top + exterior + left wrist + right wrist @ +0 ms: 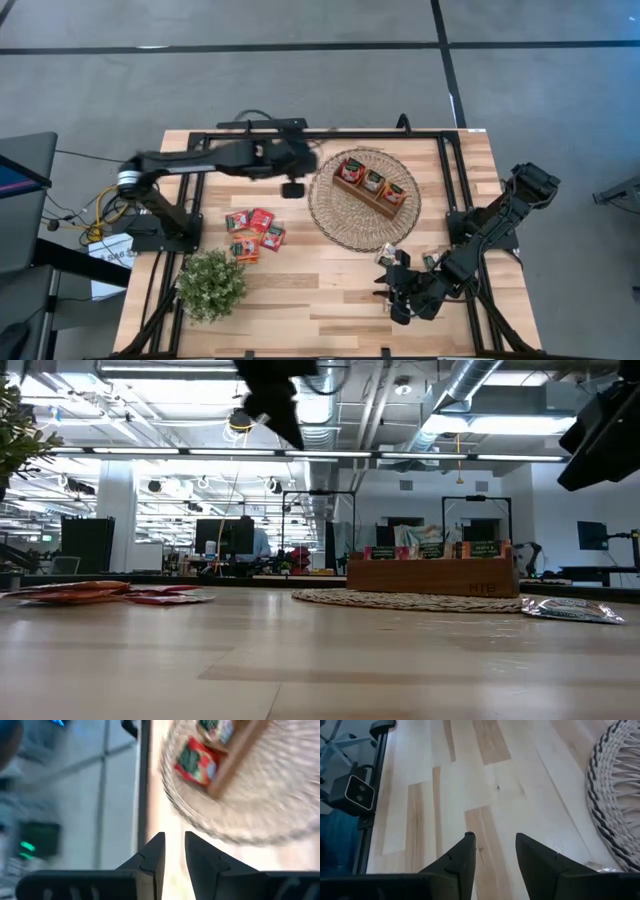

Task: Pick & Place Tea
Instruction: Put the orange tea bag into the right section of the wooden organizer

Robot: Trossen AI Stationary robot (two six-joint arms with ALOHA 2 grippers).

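A loose heap of red and orange tea sachets (pixel 255 232) lies flat on the table's left half, seen low at the left in the low view (pixel 110 595). More sachets stand upright in the wooden tray (pixel 370 185) on the round woven mat (pixel 340 228). One green-and-white sachet (pixel 388 254) lies flat by the mat's near edge (pixel 570 608). My left gripper (pixel 293 188) hangs high above the table between heap and mat, open by a narrow gap and empty (pixel 174 851). My right gripper (pixel 390 292) is low near the sachet by the mat, open and empty (pixel 495 852).
A bushy potted plant (pixel 212 284) stands at the near left corner. A black frame rail (pixel 300 134) runs around the table's edges. Bare wood lies between the heap, the plant and my right gripper. A red sachet in the tray's end compartment (pixel 196 762) shows in the left wrist view.
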